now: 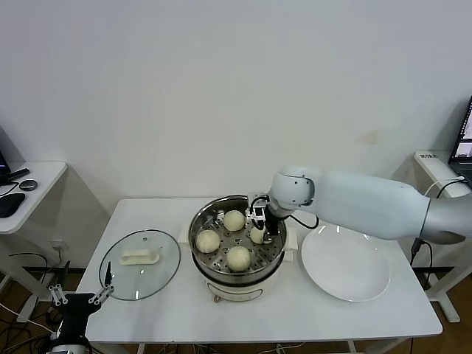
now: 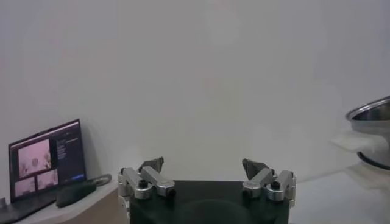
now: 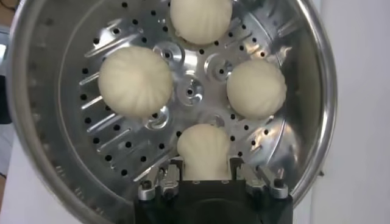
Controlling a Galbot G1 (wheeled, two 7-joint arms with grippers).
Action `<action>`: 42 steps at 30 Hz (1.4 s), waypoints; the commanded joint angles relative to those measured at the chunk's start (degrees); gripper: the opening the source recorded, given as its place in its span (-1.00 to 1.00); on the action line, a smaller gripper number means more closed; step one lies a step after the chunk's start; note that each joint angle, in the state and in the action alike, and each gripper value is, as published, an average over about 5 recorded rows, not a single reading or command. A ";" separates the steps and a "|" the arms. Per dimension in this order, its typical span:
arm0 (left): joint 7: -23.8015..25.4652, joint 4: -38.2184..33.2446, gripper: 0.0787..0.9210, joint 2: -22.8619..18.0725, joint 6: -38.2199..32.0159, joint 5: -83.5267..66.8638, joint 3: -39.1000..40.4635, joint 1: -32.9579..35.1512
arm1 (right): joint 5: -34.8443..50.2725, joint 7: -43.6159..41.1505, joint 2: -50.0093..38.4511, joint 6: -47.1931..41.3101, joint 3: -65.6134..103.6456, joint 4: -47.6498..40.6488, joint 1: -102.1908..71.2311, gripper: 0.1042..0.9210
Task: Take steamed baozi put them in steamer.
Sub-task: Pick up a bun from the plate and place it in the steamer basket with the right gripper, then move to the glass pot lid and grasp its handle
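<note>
The steamer, a shiny steel pot with a perforated tray, stands mid-table on a cream base. Three cream-white baozi lie loose on the tray. My right gripper reaches down into the pot on its right side and is shut on another baozi, which is squeezed between the fingers and rests low over the tray. The loose baozi sit apart from it. My left gripper hangs open off the table's front left corner, holding nothing.
A flat white plate lies right of the steamer with nothing on it. The round glass lid with a white handle lies to the left. A side table stands at far left, another desk at far right.
</note>
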 commanded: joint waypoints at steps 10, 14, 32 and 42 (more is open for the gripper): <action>0.01 -0.24 0.77 -0.08 -0.08 0.01 -0.17 0.24 | 0.03 0.80 -1.30 -0.36 2.95 0.97 -0.28 0.36; 0.05 -0.26 0.77 0.05 -0.01 -0.02 -0.27 0.14 | 1.71 1.02 -4.59 -1.14 4.58 5.33 1.48 0.63; 0.23 -0.65 0.77 -0.26 0.74 0.39 0.79 -0.54 | 11.73 33.60 -33.67 12.03 42.66 28.33 -38.18 0.76; 0.02 -0.69 0.77 -0.58 0.62 0.42 1.65 -0.54 | -7.34 40.73 -16.90 38.36 94.12 26.74 -93.96 0.76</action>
